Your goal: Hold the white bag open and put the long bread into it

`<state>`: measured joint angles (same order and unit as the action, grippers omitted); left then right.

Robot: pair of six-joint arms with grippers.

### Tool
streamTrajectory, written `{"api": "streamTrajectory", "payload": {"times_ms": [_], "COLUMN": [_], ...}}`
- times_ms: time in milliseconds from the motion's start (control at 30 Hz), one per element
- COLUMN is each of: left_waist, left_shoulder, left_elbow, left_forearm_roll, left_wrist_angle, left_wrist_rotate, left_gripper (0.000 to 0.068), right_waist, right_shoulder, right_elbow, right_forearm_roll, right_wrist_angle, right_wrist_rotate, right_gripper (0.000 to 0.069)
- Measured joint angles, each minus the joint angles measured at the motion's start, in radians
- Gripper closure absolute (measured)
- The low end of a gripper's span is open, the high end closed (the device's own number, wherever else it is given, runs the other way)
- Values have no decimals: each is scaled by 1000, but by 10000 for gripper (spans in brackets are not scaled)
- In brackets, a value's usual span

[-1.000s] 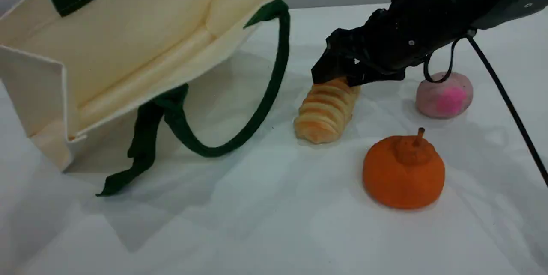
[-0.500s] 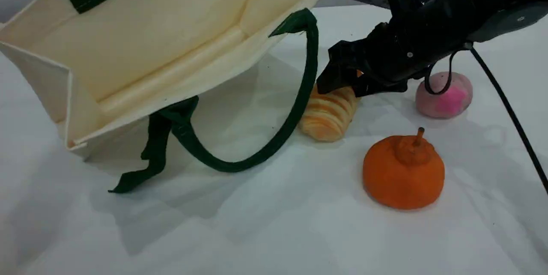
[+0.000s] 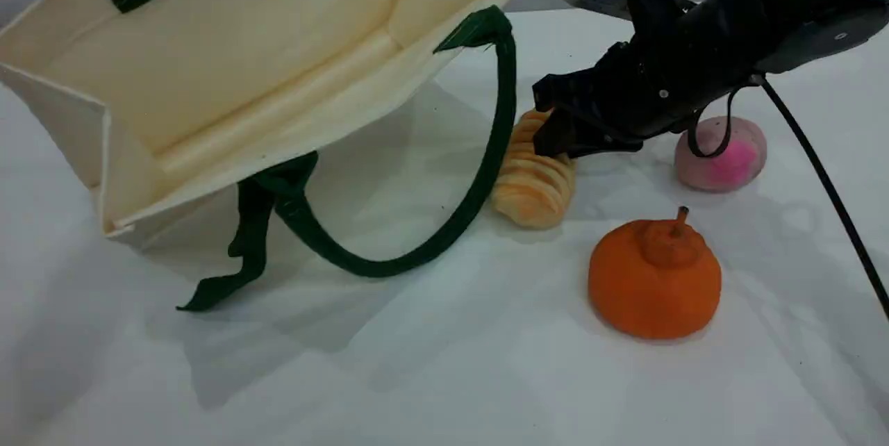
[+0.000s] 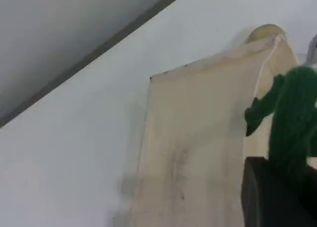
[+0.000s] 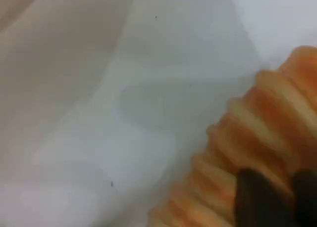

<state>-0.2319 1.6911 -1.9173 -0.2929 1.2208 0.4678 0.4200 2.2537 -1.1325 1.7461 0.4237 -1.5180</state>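
The white bag (image 3: pixel 229 64) hangs tilted at the upper left, its mouth open toward the camera. One green rope handle (image 3: pixel 486 154) loops down onto the table and touches the long bread (image 3: pixel 533 182). The ridged golden loaf lies just right of that loop. My right gripper (image 3: pixel 553 139) is shut on the loaf's far end. In the right wrist view its dark fingertips (image 5: pixel 255 200) press into the long bread (image 5: pixel 247 153). The left gripper (image 4: pixel 285 170) is out of the scene view. In its wrist view it is shut on the bag's other green handle (image 4: pixel 292 123).
An orange pumpkin-shaped item (image 3: pixel 654 281) with a stem stands in front of the right arm. A pink round bun (image 3: pixel 722 154) lies behind it on the right. The arm's black cable (image 3: pixel 826 189) runs down the right side. White cloth (image 3: pixel 444 362) covers the table.
The right gripper's fingers have closed on the bread's far end, and the loaf turned slightly. The bag shifted right, so its hanging handle now rests against the bread.
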Motion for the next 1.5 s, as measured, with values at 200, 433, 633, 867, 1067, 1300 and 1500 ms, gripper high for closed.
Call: {"api": "streamTrajectory", "payload": {"times_ms": [200,433,633,867,1067,1300,1500], "left_waist": [0,0,0,0,0,0,0], "left_shoulder": [0,0,0,0,0,1,25], "left_elbow": [0,0,0,0,0,0,1], "left_forearm_roll": [-2,-2,0,18,33,16,-85], "left_wrist_angle": [0,0,0,0,0,0,0], "left_wrist_rotate": [0,0,5,7,4,14,56], "left_gripper": [590,590,590,590,590,590,590], "right_waist": [0,-1,-1,-2,-49,-202,-274], "right_shoulder": [0,-7,-74,-150,-207,-248,-342], "right_elbow": [0,0,1,0,0,0,0], "right_forearm_roll": [-1,-6,-52,-97,-233,-374,-432], "right_wrist_angle": [4,4,-17,-37,-108,-10,116], "right_wrist_rotate": [0,75,107,137,244,363,368], "right_gripper": [650,650,652,652,652,652,652]}}
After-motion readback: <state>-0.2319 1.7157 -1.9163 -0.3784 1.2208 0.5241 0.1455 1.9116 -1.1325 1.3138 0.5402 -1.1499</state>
